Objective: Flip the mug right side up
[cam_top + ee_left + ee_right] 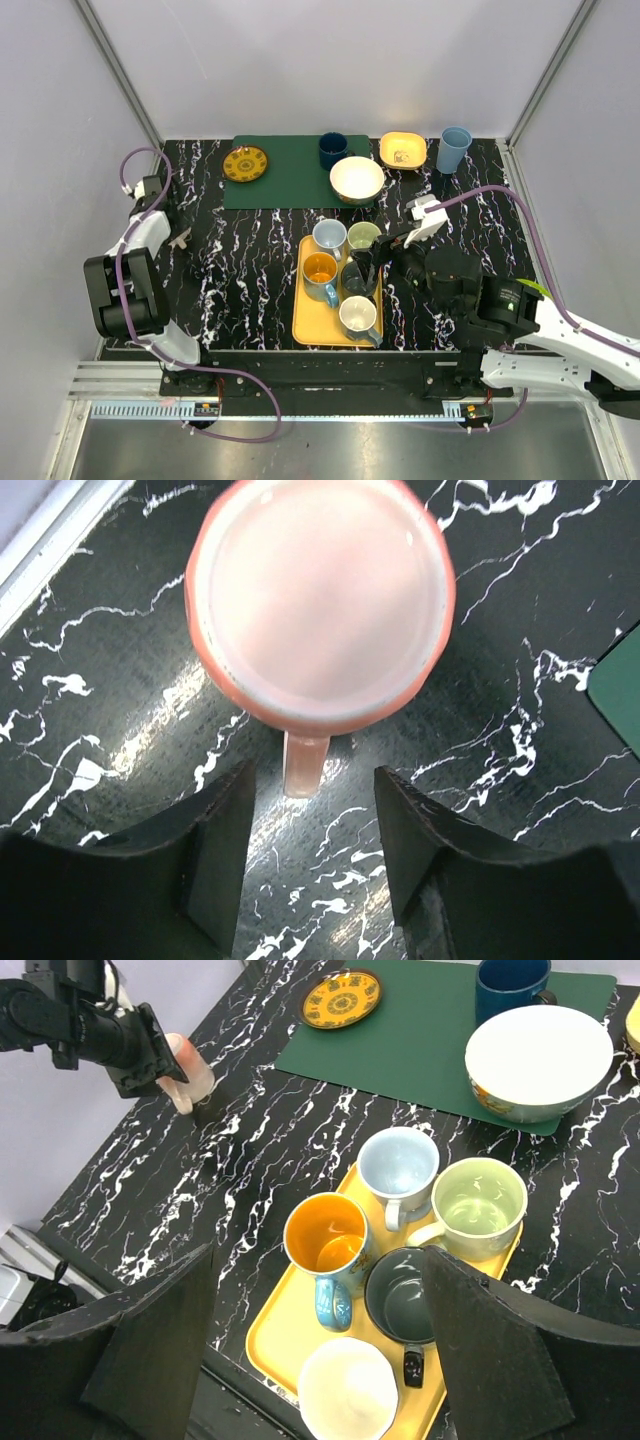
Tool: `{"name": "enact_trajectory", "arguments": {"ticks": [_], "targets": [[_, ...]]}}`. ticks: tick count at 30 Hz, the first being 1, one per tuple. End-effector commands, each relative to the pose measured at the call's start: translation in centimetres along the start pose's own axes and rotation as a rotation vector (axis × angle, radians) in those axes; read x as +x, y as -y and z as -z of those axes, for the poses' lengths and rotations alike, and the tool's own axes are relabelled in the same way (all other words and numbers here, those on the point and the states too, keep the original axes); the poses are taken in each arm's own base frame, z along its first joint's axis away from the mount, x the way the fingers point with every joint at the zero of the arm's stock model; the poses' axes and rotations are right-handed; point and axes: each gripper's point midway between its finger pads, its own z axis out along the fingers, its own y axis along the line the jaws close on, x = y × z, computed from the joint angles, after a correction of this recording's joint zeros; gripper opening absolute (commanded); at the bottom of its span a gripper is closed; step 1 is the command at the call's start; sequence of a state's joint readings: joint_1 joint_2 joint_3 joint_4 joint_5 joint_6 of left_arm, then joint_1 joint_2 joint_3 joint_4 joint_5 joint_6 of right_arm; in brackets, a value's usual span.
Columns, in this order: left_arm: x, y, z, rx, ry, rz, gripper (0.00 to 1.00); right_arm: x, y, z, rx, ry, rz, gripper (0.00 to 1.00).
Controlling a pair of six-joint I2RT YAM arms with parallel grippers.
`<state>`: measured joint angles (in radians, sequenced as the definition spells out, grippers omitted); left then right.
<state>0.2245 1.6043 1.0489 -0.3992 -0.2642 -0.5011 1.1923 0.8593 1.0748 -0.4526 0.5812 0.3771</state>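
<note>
**Ann:** Mug point(320, 600), where is it?

**Ben:** On the black worktop point(520, 630), at the left side, just past the left tool point(312, 778). It is pink and looks bottom-up. Its handle point(305, 760) points at the tool.

**Ann:** Is the tool holding it?

**Ben:** No. Its two fingers point(225, 830) are apart, one on each side of the handle, not touching.

**Ann:** And the right tool point(318, 1258)?

**Ben:** Wide open, holding nothing, above the yellow tray point(270, 1340) of cups point(325, 1240). Far back lies a green mat point(420, 1040).

Left gripper point(312, 780), right gripper point(318, 1258): both parted.
</note>
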Motion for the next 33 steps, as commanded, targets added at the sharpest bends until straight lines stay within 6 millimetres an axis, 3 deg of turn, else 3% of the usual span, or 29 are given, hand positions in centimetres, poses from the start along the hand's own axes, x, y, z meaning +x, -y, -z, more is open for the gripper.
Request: {"name": "enact_trajectory", "arguments": {"ticks": [1,12,15,19,23,26,29,32,33], "targets": [[-4.0,1.3,0.0,0.043,0.098,0.021,0.52,-0.9,0.0,-0.2,-0.011,0.035,-0.013,0.87],[-4.0,0.4,-1.8,0.013,0.068,0.032,0.36,-0.2,0.8,-0.5,0.004,0.026,-0.020,0.87],[-3.9,0.3,-2.1,0.012,0.061,0.035,0.26,-0.1,0.9,-0.6,0.007,0.023,-0.017,0.87],[-4.0,0.1,-2.0,0.023,0.058,0.046,0.00,0.0,0.9,-0.8,0.008,0.017,-0.021,0.87],[-4.1,1.1,-1.0,0.082,0.062,0.076,0.00,0.2,0.9,-1.0,0.010,0.011,-0.019,0.87],[-4.5,3.1,1.9,0.206,0.089,0.130,0.00,0.5,0.6,-1.5,-0.001,-0.001,-0.025,0.87],[-4.4,6.2,6.9,0.365,0.135,0.147,0.00,1.1,-0.4,-2.4,-0.029,-0.039,-0.040,0.87],[-3.8,9.3,13.1,0.567,0.171,0.170,0.00,1.7,-1.6,-3.5,-0.086,-0.088,-0.084,0.87],[-3.6,9.9,15.6,0.646,0.189,0.173,0.00,0.9,-1.9,-3.8,-0.105,-0.079,-0.109,0.87]]}}
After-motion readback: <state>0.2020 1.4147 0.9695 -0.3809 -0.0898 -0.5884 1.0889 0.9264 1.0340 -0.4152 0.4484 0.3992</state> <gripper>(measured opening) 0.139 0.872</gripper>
